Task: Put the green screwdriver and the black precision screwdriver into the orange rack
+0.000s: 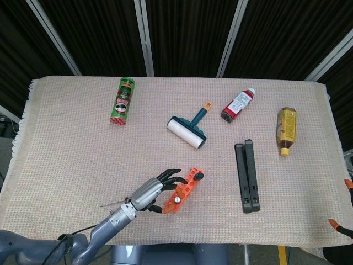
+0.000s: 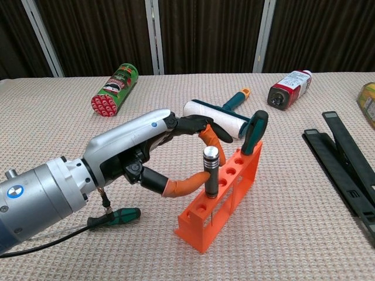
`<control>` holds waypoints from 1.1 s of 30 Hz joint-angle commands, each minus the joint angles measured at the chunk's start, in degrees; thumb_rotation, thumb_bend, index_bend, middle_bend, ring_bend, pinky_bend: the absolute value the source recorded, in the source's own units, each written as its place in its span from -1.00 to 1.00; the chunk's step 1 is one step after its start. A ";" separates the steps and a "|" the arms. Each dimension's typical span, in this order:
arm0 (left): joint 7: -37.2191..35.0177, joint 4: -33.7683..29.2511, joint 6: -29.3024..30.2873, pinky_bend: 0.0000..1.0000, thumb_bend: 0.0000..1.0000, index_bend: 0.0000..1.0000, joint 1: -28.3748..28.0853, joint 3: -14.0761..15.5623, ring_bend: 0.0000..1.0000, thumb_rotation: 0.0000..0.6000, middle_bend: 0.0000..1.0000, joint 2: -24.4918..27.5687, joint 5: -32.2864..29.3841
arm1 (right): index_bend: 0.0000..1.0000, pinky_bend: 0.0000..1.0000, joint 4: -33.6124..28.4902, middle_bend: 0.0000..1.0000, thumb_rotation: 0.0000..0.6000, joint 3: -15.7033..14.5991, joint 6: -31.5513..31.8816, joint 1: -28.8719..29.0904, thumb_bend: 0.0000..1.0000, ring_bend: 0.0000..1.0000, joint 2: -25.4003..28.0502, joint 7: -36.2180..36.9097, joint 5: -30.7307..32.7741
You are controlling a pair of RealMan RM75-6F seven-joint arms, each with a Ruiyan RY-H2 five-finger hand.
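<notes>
The orange rack [image 2: 234, 188] [image 1: 187, 186] stands near the table's front edge. A dark green screwdriver [image 2: 255, 131] [image 1: 198, 175] stands upright in its far end hole. The black precision screwdriver [image 2: 210, 173] [image 1: 177, 199], with a silver cap, stands upright in a hole near the rack's front end. My left hand [image 2: 153, 153] [image 1: 151, 192] pinches it between thumb and a finger; the other fingers arch over the rack. A second small green-handled screwdriver [image 2: 115, 217] lies on the cloth under my left wrist. My right hand shows only at the right edge of the head view.
A green crisp can [image 1: 122, 100] lies at the back left. A lint roller [image 1: 187, 130] lies behind the rack, a red bottle [image 1: 238, 105] and a yellow bottle [image 1: 285, 130] further right. A long black tool [image 1: 247, 175] lies right of the rack.
</notes>
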 commanded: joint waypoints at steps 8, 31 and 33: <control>0.52 0.93 -0.67 -1.00 0.17 0.19 0.20 0.19 -1.00 1.00 -0.62 -0.24 -0.71 | -1.00 -1.00 0.00 -1.00 1.00 -0.04 -0.01 -0.06 -1.00 -1.00 -0.01 0.00 0.00; 1.81 -1.04 1.46 -1.00 0.00 -0.98 0.22 0.59 -1.00 0.85 -1.00 1.94 2.10 | -1.00 -1.00 0.26 -1.00 1.00 0.00 -0.10 -0.07 -1.00 -1.00 -0.08 0.36 0.04; 1.78 -1.25 1.84 -1.00 0.00 -1.00 0.30 0.67 -1.00 0.82 -1.00 2.09 2.40 | -1.00 -1.00 0.29 -1.00 1.00 -0.01 -0.10 -0.09 -1.00 -1.00 -0.11 0.39 0.05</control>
